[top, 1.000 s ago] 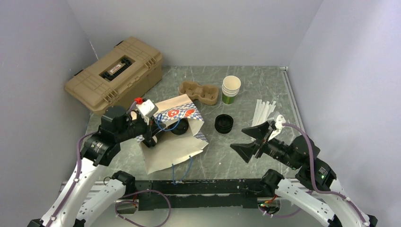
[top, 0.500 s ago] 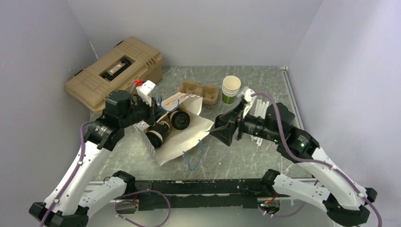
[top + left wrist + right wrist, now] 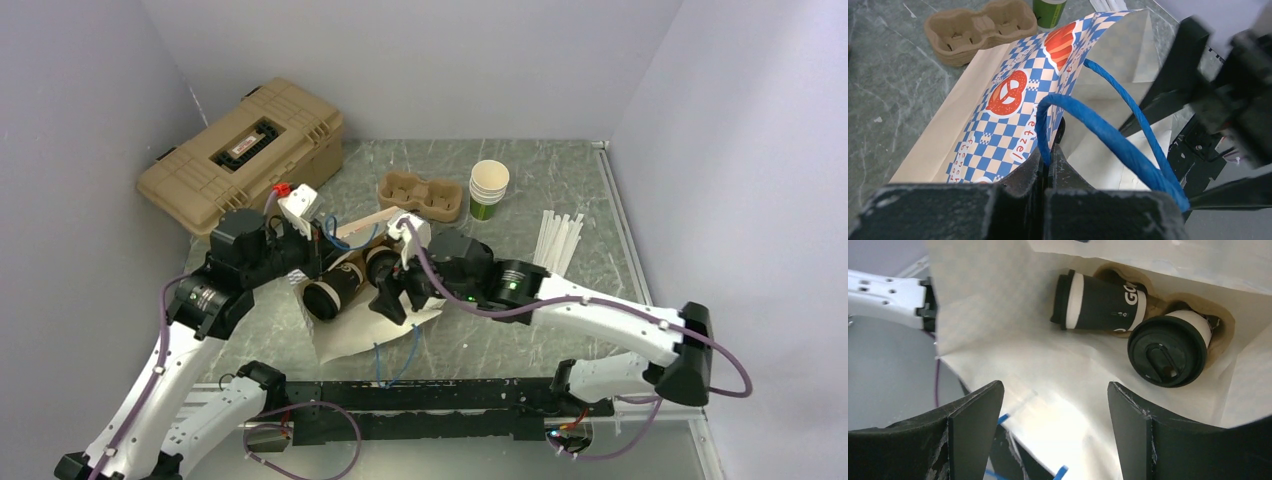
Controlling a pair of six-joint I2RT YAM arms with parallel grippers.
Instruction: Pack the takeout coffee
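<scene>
Left jaws: are pressing tight together on the blue handle (image 3: 1108,135) of the paper bag (image 3: 1013,95); the left gripper (image 3: 1048,152) is pinching the cord close to where it is meeting the bag's rim.
Right jaws: are standing wide apart with nothing between them; the right gripper (image 3: 1053,390) is hovering at the bag's mouth, its fingers flanking the opening.
Coffee: the takeout coffee (image 3: 1167,354) is lying deep inside the bag, its black lid facing the opening, just beside a second lidded cup (image 3: 1103,302) that is resting on its side.
Carrier: a brown cardboard carrier (image 3: 1225,332) is showing around both cups, apparently seating them together.
Bag: is lying on its side on the table, its mouth turning toward the right arm.
Reason for handle grip: pulling the upper wall up is likely holding the mouth open and steadying the bag.
Reason for wide fingers: probably leaving room to reach in around a cup; whether they are going in or coming out is not showing.
Progress: both cups are sitting inside, so packing is looking nearly done.
Risk: the cups are tilting, so their lids may be leaking.
</scene>
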